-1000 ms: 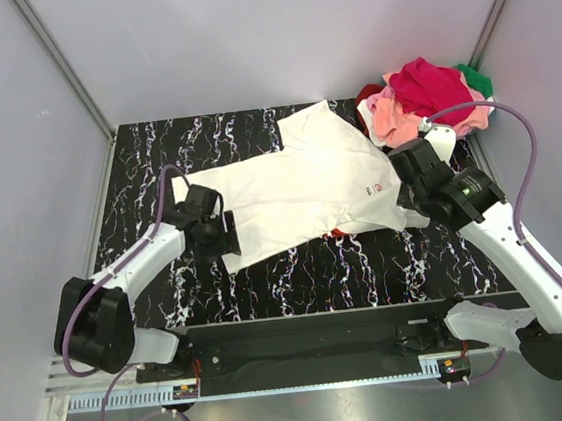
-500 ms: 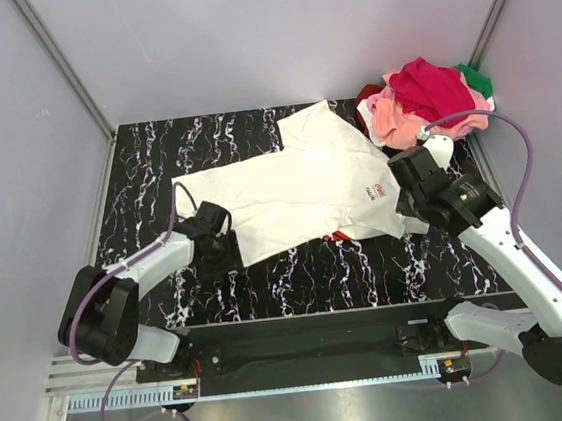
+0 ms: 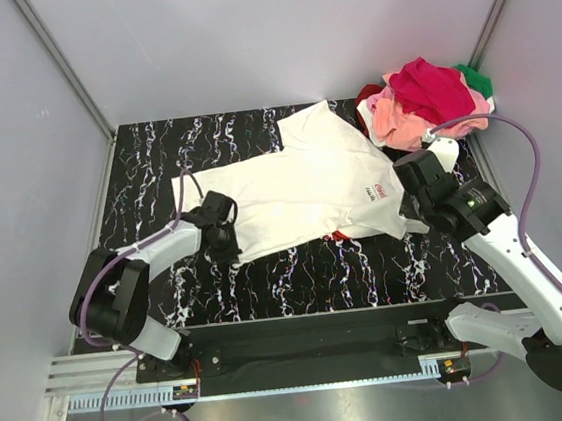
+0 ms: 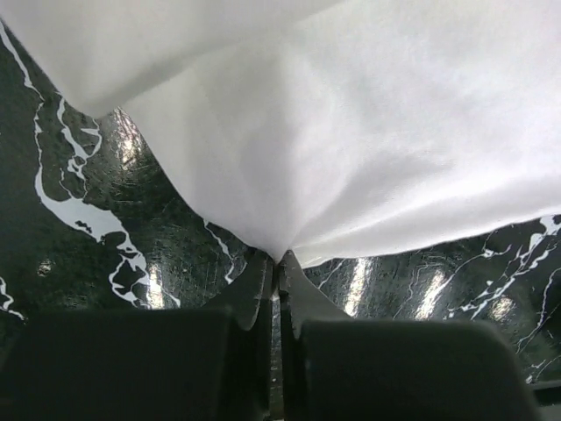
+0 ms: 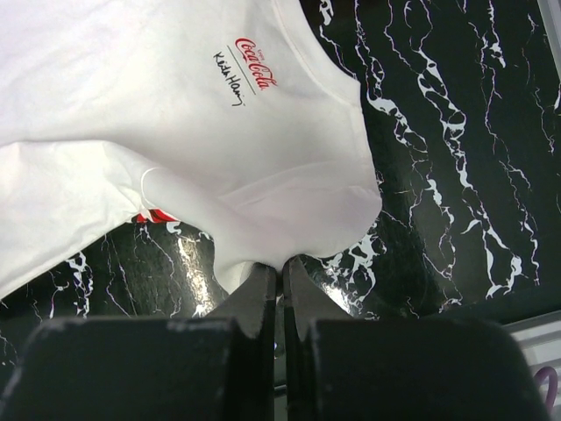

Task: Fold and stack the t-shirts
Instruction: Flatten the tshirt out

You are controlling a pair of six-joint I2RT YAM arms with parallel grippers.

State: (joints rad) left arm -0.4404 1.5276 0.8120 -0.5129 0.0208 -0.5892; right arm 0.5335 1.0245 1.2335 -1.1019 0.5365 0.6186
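Observation:
A white t-shirt (image 3: 299,193) with a small red label lies spread across the black marbled table (image 3: 367,262). My left gripper (image 3: 226,244) is shut on the shirt's near left edge; in the left wrist view the cloth (image 4: 351,149) is pinched at the closed tips (image 4: 280,261). My right gripper (image 3: 414,209) is shut on the shirt's near right corner. In the right wrist view the cloth (image 5: 219,149) bunches at the closed tips (image 5: 282,267), with the red label (image 5: 254,61) above and a bit of red print (image 5: 151,216) peeking from under the fold.
A heap of pink, magenta, dark red and green t-shirts (image 3: 425,100) sits at the table's far right corner. Grey walls enclose the table on three sides. A metal rail (image 3: 307,364) with the arm bases runs along the near edge.
The left gripper has moved a little right along the shirt's near edge and closed on the cloth. The right gripper stays shut on its corner and has shifted slightly.

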